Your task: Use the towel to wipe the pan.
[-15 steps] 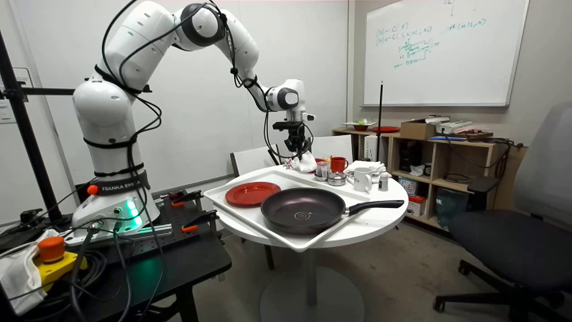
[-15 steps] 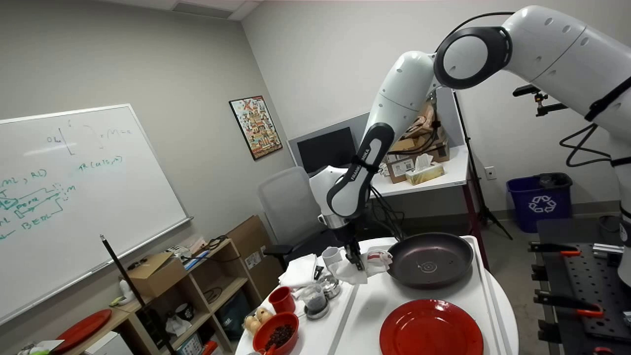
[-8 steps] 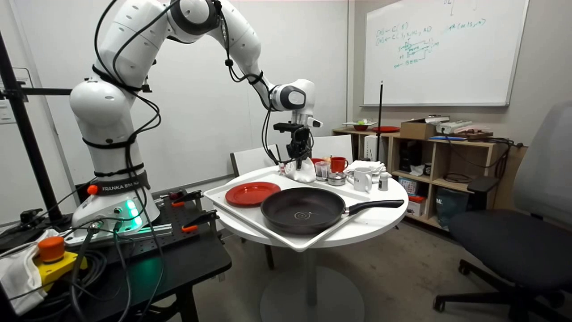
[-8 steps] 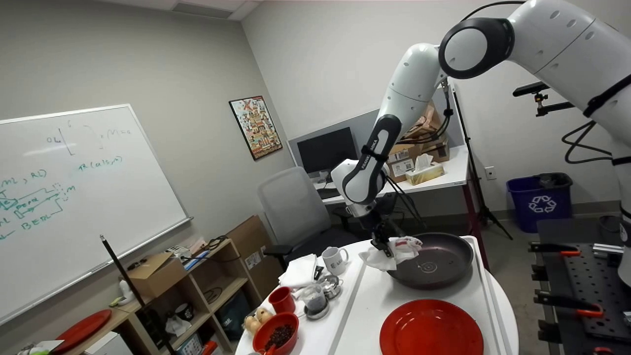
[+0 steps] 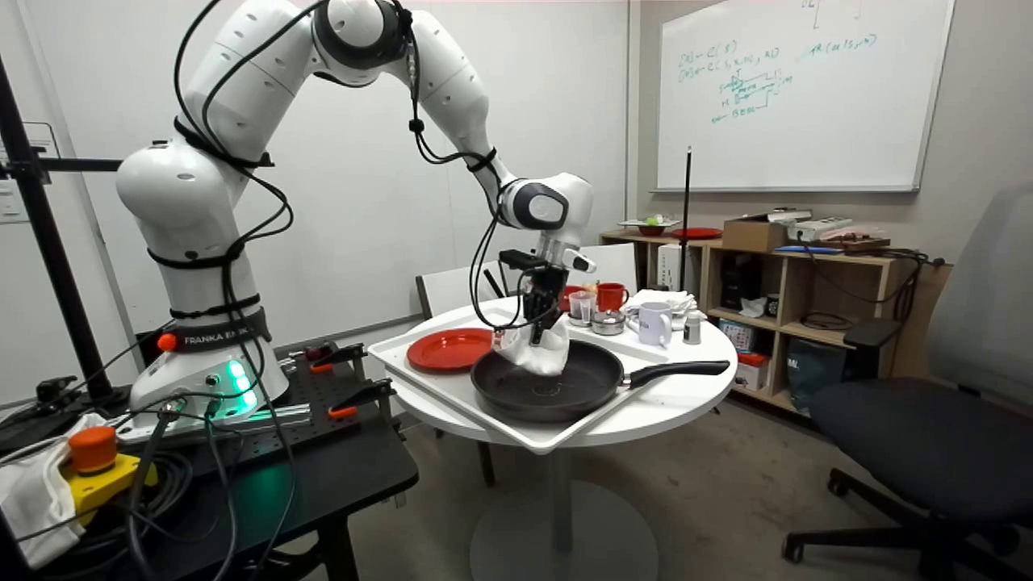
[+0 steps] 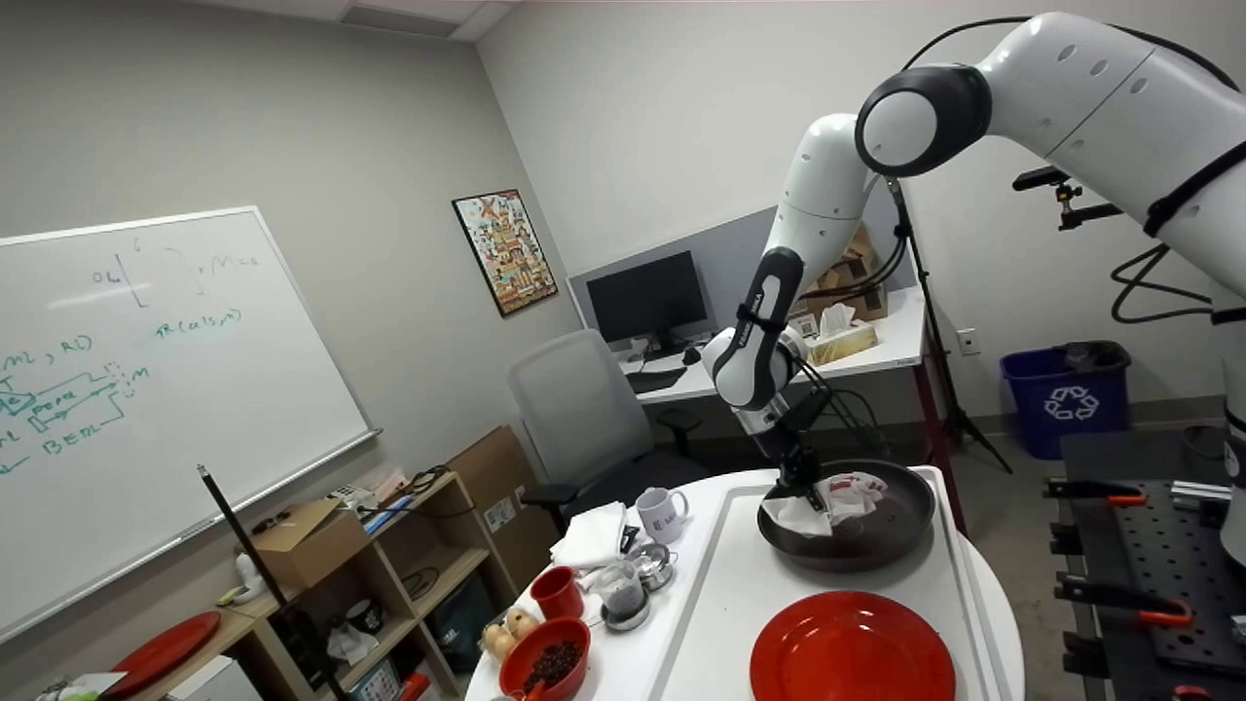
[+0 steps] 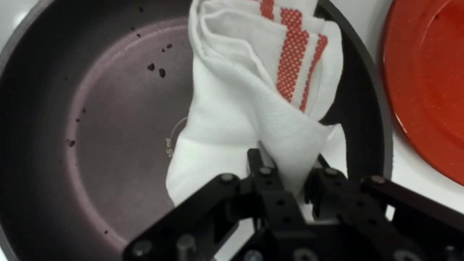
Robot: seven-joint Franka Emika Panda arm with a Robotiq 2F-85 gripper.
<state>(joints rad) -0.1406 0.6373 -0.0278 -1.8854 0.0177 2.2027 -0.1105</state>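
We take this as the wipe's start: our gripper (image 7: 287,157), clamped tight, holds the red-striped towel (image 7: 250,98) inside the frying pan (image 7: 121,123) on the tray (image 6: 725,574). Next we should press down and sweep toward the dark specks (image 7: 162,73).

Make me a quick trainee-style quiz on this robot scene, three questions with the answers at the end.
1. What do the jaws hold?
2. Which colour is the plate beside the pan: a) blue, b) red or c) green?
3. True or false: the inside of the pan looks spotless.

Key:
1. A red-striped white towel.
2. b) red.
3. False: dark specks show inside it in the wrist view.
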